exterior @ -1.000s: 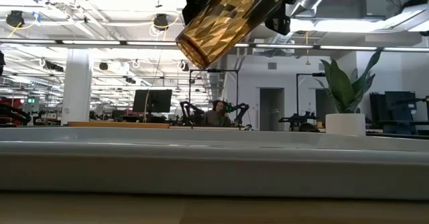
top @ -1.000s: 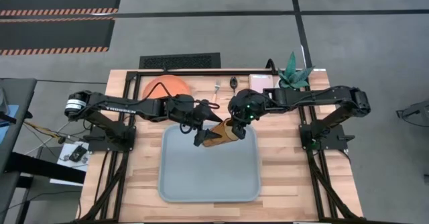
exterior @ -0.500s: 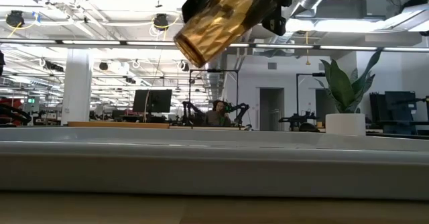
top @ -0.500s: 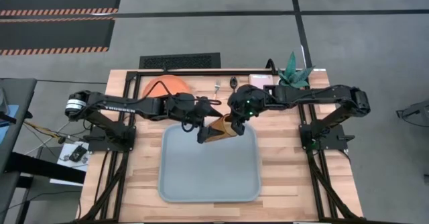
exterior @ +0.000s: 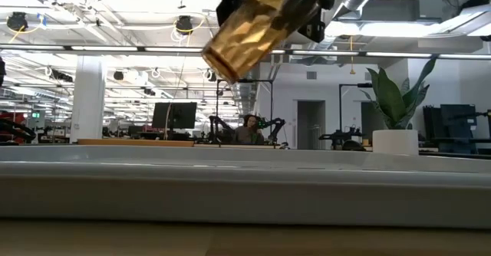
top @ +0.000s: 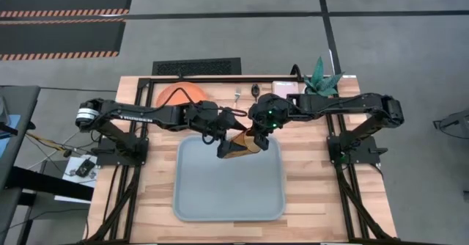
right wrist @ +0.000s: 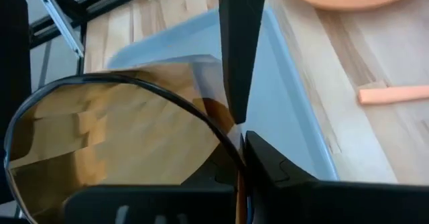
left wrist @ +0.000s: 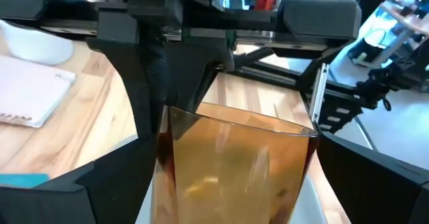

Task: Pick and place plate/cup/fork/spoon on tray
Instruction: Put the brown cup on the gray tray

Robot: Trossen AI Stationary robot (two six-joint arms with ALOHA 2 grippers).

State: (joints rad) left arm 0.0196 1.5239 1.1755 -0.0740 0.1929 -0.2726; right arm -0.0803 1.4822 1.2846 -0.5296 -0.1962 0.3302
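The right [top: 254, 136] gripper clamps the tilted cup [top: 238, 144] above the tray [top: 229, 194], toward its 12 o'clock edge; no legible writing

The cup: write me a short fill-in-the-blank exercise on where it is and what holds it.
1. The cup hangs tilted in the air above the far end of the ____.
2. The cup is held by one hand only, the ____ hand.
3. The orange plate lies on the ____, behind the left arm.
4. In the low view, the cup's lower end is ____ the tray.

Missing words: tray; right; table; above
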